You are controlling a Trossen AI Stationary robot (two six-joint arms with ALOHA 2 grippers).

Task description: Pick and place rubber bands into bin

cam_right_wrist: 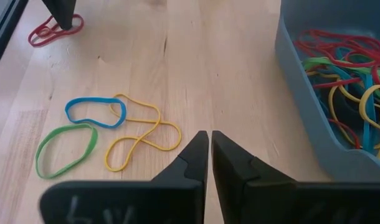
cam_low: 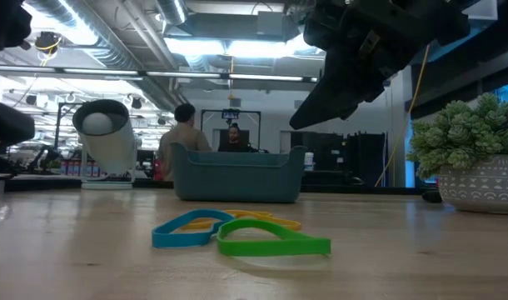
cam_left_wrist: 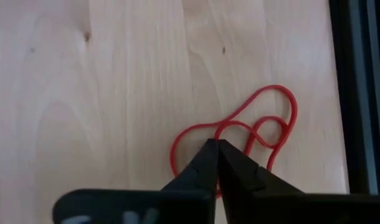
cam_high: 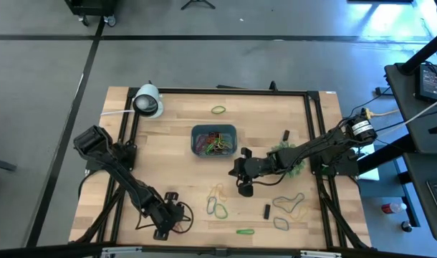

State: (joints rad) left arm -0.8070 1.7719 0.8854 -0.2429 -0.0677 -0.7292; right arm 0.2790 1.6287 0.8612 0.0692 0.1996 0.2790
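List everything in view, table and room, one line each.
bin: one, blue-teal, mid-table, full of mixed bands
red band: one, red, front left
band cluster: three; blue, yellow, green; in front of the bin
far band: one, green, beyond the bin
front band: one, green, front edge
right bands: about three, yellow and greenish, front right
black blocks: two, black, right half
plant: one, green, white pot, right of the bin
dome: one, white, far left corner
people: two, room behind
left hand: shut on the red band
right hand: shut, empty, above the table near the cluster
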